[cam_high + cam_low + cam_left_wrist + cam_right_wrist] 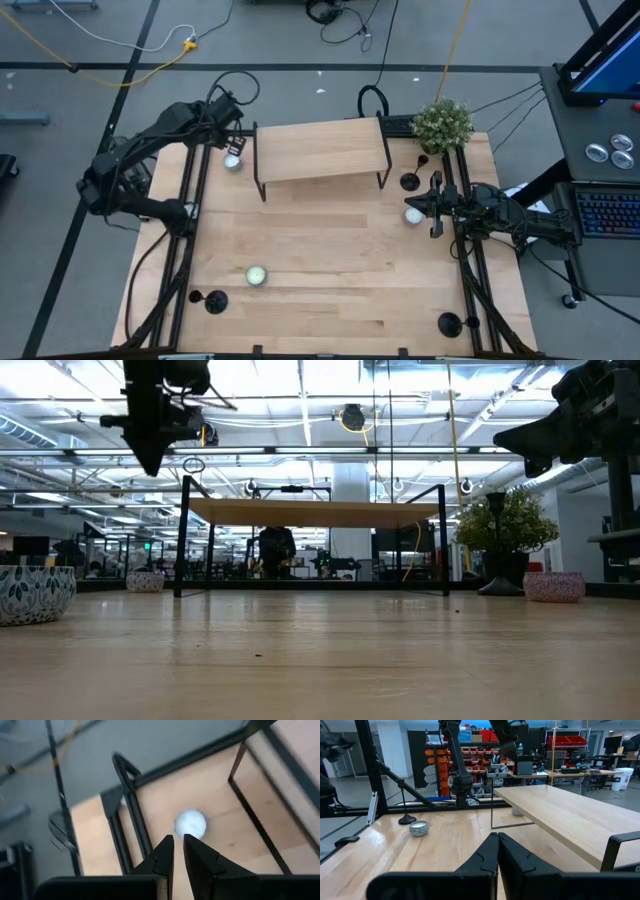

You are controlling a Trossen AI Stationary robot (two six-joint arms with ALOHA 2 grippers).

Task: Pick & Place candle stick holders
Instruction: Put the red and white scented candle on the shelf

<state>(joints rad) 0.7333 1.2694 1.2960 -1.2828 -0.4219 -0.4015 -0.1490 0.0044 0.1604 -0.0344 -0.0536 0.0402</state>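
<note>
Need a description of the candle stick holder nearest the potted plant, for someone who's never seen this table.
Find the potted plant at the table's far right corner. Just in front of it, beside the raised wooden shelf's right legs, stands a matte-black candle stick holder: disc base, thin stem. The neighbouring tealight is silver-white and stemless.

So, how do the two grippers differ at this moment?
The left gripper hangs above a tealight at the table's far left corner, fingers a narrow slit apart. The right gripper sits at the right edge, fingers fully together, aimed across the table. Both hold nothing.
</note>
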